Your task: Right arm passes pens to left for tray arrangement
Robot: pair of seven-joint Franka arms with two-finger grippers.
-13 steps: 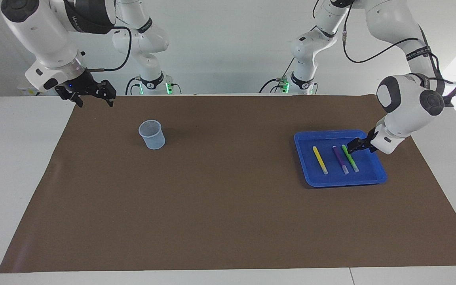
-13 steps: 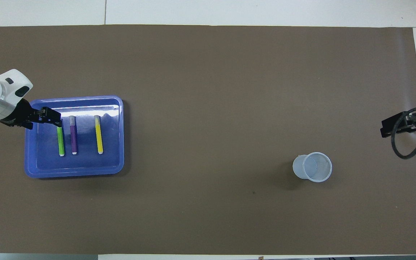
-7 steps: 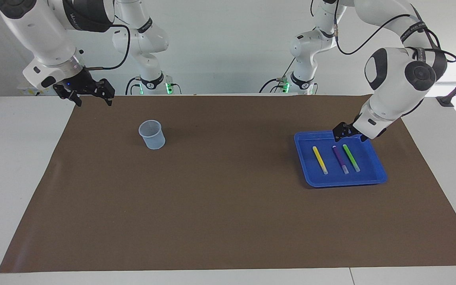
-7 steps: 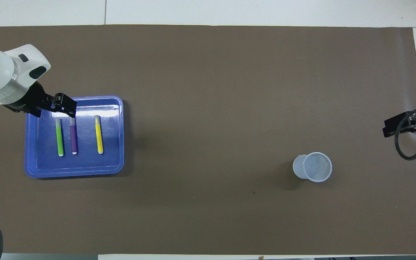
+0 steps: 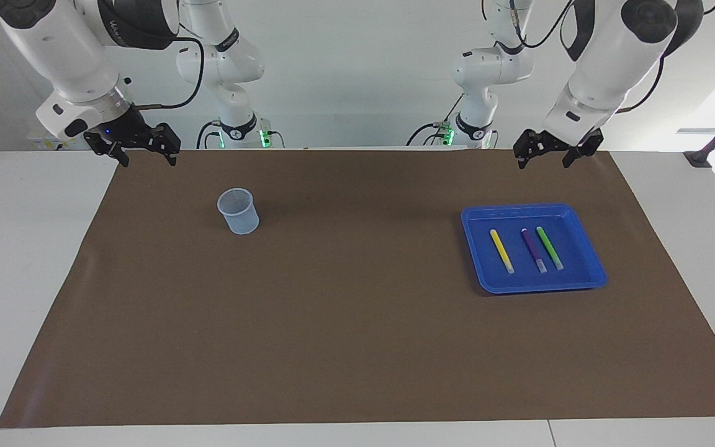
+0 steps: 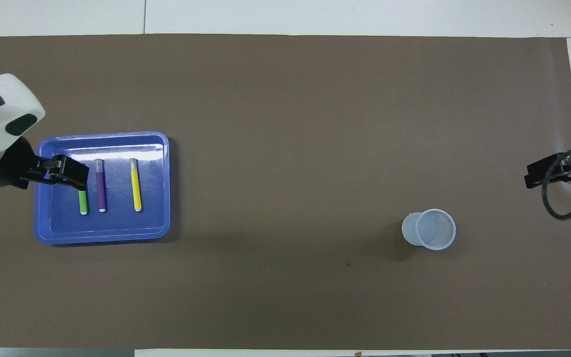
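Blue tray [image 5: 591,274] on brown mat [image 5: 357,347], toward left arm's end of surface. Three pens in tray, side by side, apart: yellow pen [image 5: 501,251], purple pen [image 5: 533,249], green pen [image 5: 549,248]. Clear cup [image 5: 238,211] upright on mat toward right arm's end, well apart from tray. Left gripper [image 5: 550,154] raised in air above mat edge near robots, fingers wide, holding nothing. Right gripper [image 5: 142,151] raised over mat edge at its own end, fingers wide, empty.

Blue tray [image 5: 593,273]; yellow pen [image 5: 501,251], purple pen [image 5: 534,250], green pen [image 5: 549,248].
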